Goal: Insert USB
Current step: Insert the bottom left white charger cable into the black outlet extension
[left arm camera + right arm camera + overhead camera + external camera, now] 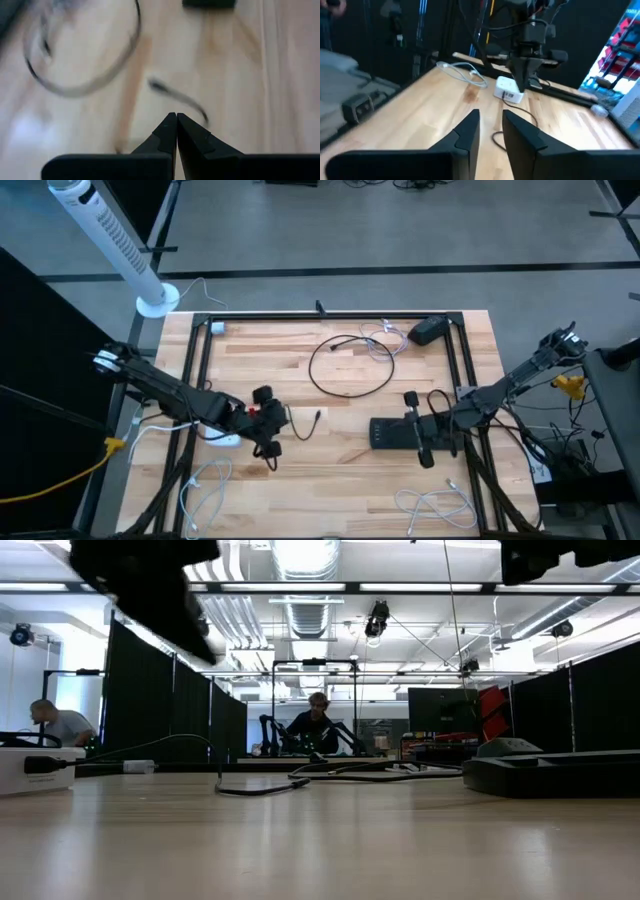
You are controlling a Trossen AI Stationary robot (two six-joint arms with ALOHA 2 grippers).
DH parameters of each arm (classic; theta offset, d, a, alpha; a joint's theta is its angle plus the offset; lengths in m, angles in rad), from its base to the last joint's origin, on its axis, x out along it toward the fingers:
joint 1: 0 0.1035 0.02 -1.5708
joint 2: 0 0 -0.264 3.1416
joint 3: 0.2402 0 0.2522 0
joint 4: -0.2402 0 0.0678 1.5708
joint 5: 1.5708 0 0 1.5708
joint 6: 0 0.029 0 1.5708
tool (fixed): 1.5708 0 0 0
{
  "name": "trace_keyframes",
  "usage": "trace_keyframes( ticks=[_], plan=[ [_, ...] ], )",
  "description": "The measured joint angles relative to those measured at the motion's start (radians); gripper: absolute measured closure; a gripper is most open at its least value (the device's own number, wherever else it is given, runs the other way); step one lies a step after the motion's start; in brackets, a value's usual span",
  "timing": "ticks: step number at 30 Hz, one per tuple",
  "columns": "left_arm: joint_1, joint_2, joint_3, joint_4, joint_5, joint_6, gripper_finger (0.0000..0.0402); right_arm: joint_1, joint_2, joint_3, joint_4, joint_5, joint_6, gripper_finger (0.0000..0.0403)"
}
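Observation:
A black cable lies on the wooden table, running from a white box at the left to its free plug end [317, 417] near the middle. In the left wrist view the plug end [158, 85] lies on the wood just ahead of my shut fingers. My left gripper [278, 423] [176, 117] hovers left of the plug and touches nothing. A flat black hub [385, 432] [550, 772] rests on the table right of the plug. My right gripper [402, 430] [490, 122] is above the hub's right part, open by a narrow gap and empty.
A white box [226, 439] [508, 90] sits by my left arm. White cables [205, 485] [440, 505] lie near the table's near edge. A black adapter [430, 330] with pale cords rests at the far right. People sit in the room behind [318, 722].

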Motion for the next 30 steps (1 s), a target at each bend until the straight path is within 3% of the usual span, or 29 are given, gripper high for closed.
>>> trace_keyframes(
  ticks=[5, 9, 16, 23, 26, 30],
  plan=[
    [-0.029, 0.016, 0.067, -0.274, 0.211, -0.342, 0.0399, -0.008, 0.087, 0.025, 0.001, 0.02, -0.022, 0.0287],
    [-0.081, 0.022, 0.068, -0.356, 0.333, -0.575, 0.0372, -0.015, 0.155, 0.031, 0.006, 0.019, -0.009, 0.0263],
    [-0.212, 0.022, 0.031, -0.362, 0.379, -0.92, 0.0268, -0.015, 0.236, 0.031, 0.021, 0.019, 0.01, 0.0237],
    [-0.279, 0.022, -0.093, -0.307, 0.471, -1.113, 0.0151, -0.015, 0.244, 0.031, 0.021, 0.018, 0.072, 0.0227],
    [-0.311, 0.023, -0.153, -0.214, 0.474, -1.186, 0.0126, -0.015, 0.243, 0.031, 0.022, 0.017, 0.095, 0.0227],
    [-0.364, 0.046, -0.208, -0.157, 0.475, -1.282, 0.0127, -0.015, 0.243, 0.031, 0.026, 0.015, 0.136, 0.0226]
  ],
)
